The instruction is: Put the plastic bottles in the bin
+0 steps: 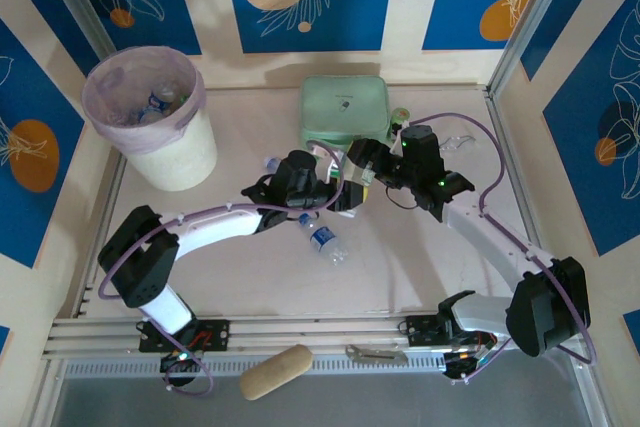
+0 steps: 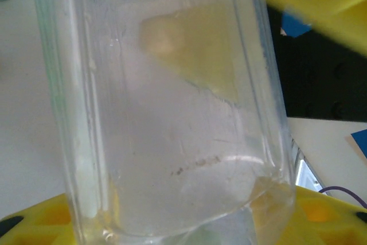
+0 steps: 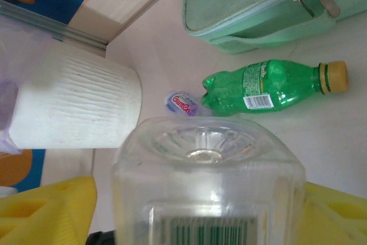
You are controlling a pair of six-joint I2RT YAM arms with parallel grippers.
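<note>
Bin (image 1: 185, 162) is standing at 10 o'clock on the table (image 1: 240, 282), with a lilac bag folded over its cream wall. A few binned bottles (image 1: 160, 100) are lying inside it. A loose bottle (image 1: 325, 242), clear with a blue label, is lying flat near the table's centre, well apart from the bin. Just at 12 o'clock of it my two grippers are meeting nose to nose above the table. My left gripper (image 2: 183, 221) is clamping a clear bottle (image 2: 172, 113). The bottle's wall is crowding my left wrist camera and overlapping my left fingers (image 2: 34, 225) on both sides, so the jaws are closed in on it, about halfway together. The same clear bottle is showing base-first on my right wrist camera, with a barcode label on its near face. My right gripper (image 3: 200, 216) is straddling it with the jaws spread. A sliver of gap is showing between one of my right fingers (image 3: 51, 210) and the bottle's wall, and on the other side I cannot tell whether the pad is touching. Beyond the right gripper, at 12 o'clock, a green bottle (image 3: 264, 87) with a yellow cap is lying on its side just beside the mint-green zip case (image 1: 345, 107). A small blue-labelled bottle end (image 3: 182, 103) is sitting between the green bottle and the bin.
</note>
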